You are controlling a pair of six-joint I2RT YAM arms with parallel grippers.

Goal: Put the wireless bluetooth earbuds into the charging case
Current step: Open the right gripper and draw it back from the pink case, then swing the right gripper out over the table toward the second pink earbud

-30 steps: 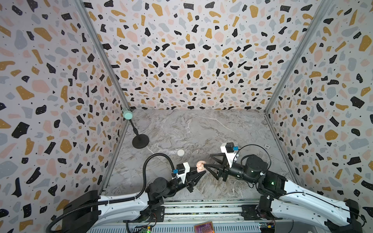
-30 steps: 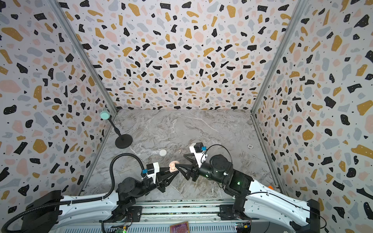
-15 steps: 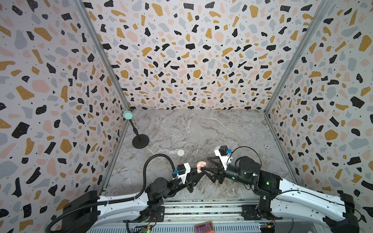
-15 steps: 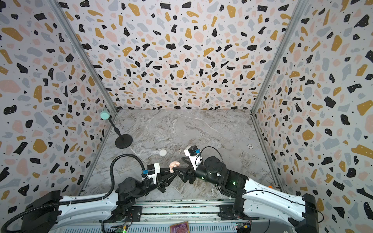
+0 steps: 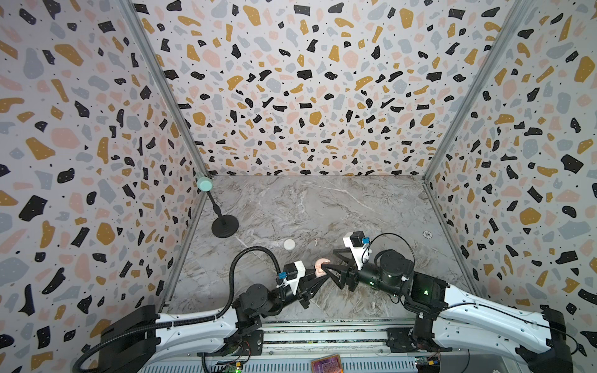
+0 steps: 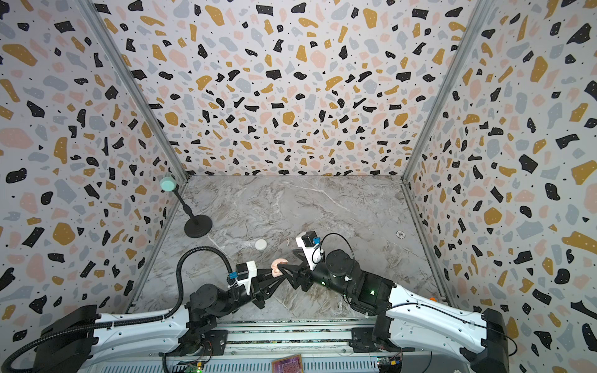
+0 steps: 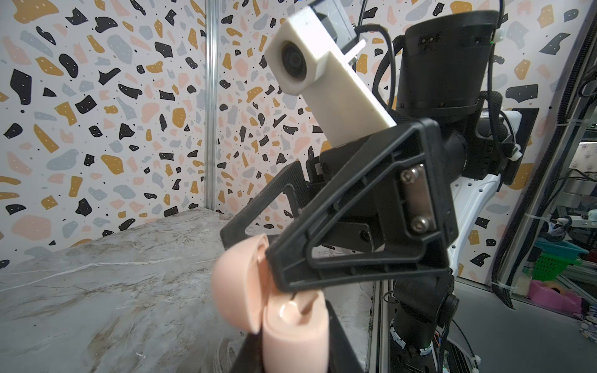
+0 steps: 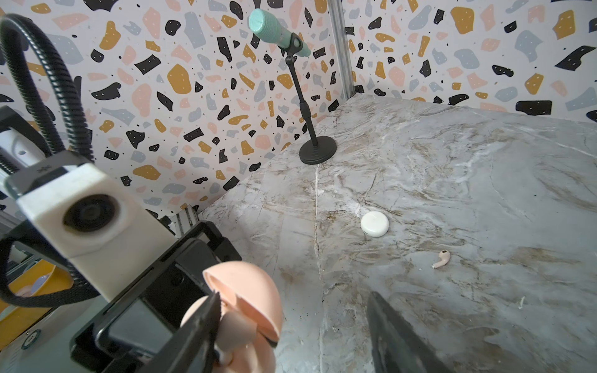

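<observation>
Pink clamshell up off the marble, folks. In both top views the left gripper [image 5: 318,275] has its fingers clamped on the open charging case [image 5: 322,267]. The right gripper [image 5: 330,259] faces it with fingers spread and nothing between them, one tip right at the case mouth. Beyond them on the counter [image 5: 323,206] lies a closed white case [image 5: 289,244], and near it a loose pale pink earbud [image 6: 288,241] (a mere speck from up here).

Left wrist view now: the charging case [image 7: 290,332] is gripped low on its body, with the domed lid [image 7: 239,284] free on its hinge. One black finger [image 7: 281,268] of the right gripper sits over the open well. Something pale rests in that well. I read it as an earbud going in, but it is too blurred to swear to.

Right wrist view: the pale pink earbud [image 8: 442,259] lies on its side on the counter near the white case [image 8: 374,224], and a microphone on a stand [image 8: 279,32] rises behind.

My call on handling: these buds look featherlight, hard, glossy and slick, apt to squirt out of a pinch. Take hold gently across the stem, where the sides run straighter. The case looks light too, so hold its base, not the lid, which would just fold.
</observation>
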